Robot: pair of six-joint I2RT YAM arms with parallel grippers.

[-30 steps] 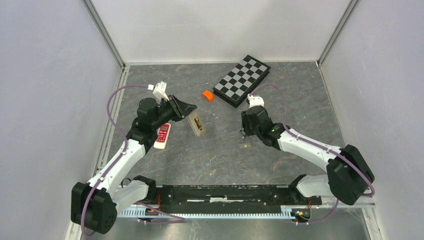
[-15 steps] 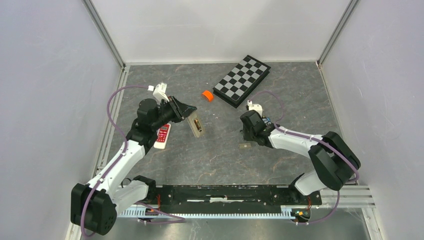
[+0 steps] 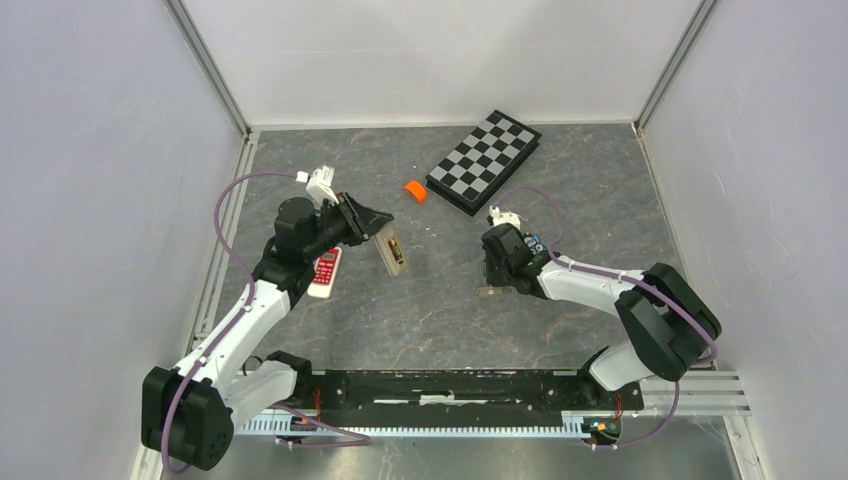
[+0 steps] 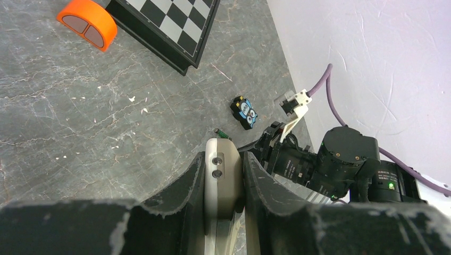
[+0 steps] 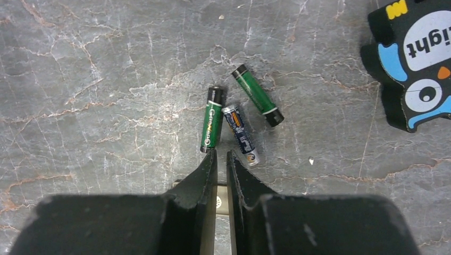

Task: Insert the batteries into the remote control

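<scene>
- Right hand [image 5: 221, 155] of mine is low over the worktop [image 5: 95, 64] on the near side of the chessboard [image 3: 485, 160]. Its fingers are drawn almost together, with only a thin slit between them.
- No cell sits in that slit. A pale flat piece [image 5: 218, 203] shows through it from underneath; I cannot tell whether I am nipping it or only hovering over it.
- Three batteries [image 5: 240, 135] lie loose just past my fingertips, also on the chessboard's near side: a green cell [image 5: 213, 126] and a blue one touching at one end, and another green one just beside them.
- A blue-and-black gadget [image 5: 412, 64] lies near them, apart from all three.
- Left hand [image 4: 223, 170] is clamped on the remote [image 3: 392, 250], holding it tilted above the worktop, off the chessboard's near-left corner, with its back facing up.
- I judge the step to be fetching another cell; one looks loaded already.
- Next, as I judge it, I should spread the right fingers, straddle the green cell across its width and close on it alone, since the blue one touches it and may roll.
- Then I carry it towards the remote and match its ends to the bay.
</scene>
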